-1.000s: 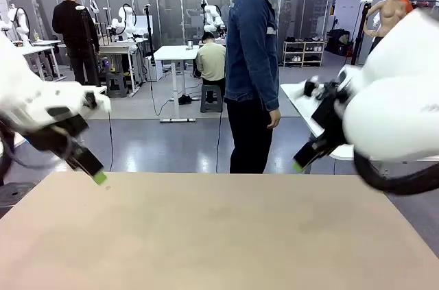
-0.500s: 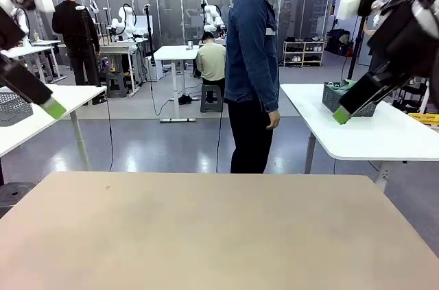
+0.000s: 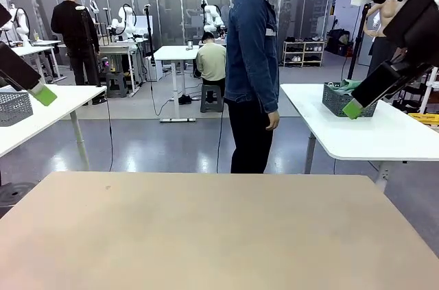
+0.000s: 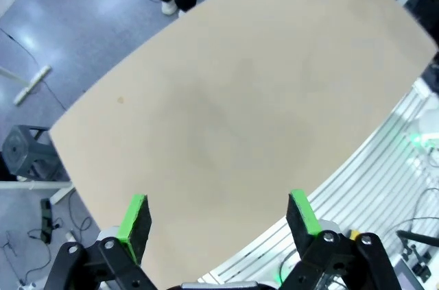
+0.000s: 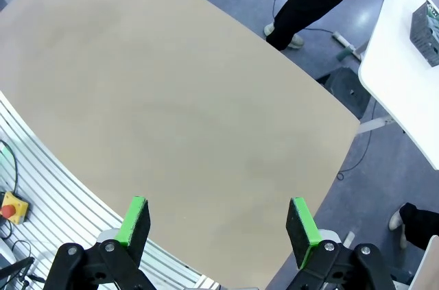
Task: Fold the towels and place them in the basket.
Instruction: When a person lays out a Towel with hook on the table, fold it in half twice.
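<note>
The left gripper (image 4: pixel 218 216) hangs high by the left side of the counter (image 3: pixel 206 235). Its 2 green pads (image 4: pixel 135 213) are far apart and hold nothing. Left of the counter, a grey bin (image 3: pixel 14 107) sits on a white table (image 3: pixel 62 101). A person (image 3: pixel 252 64) in a blue jacket stands behind the counter. Right of the counter, the dark basket (image 3: pixel 333 101) sits on another white table (image 3: pixel 363 140). Something greenish is in it, but I cannot tell if it is a towel. The right gripper (image 5: pixel 218 216) hangs high by the right side of the counter, wide open too, holding nothing.
</note>
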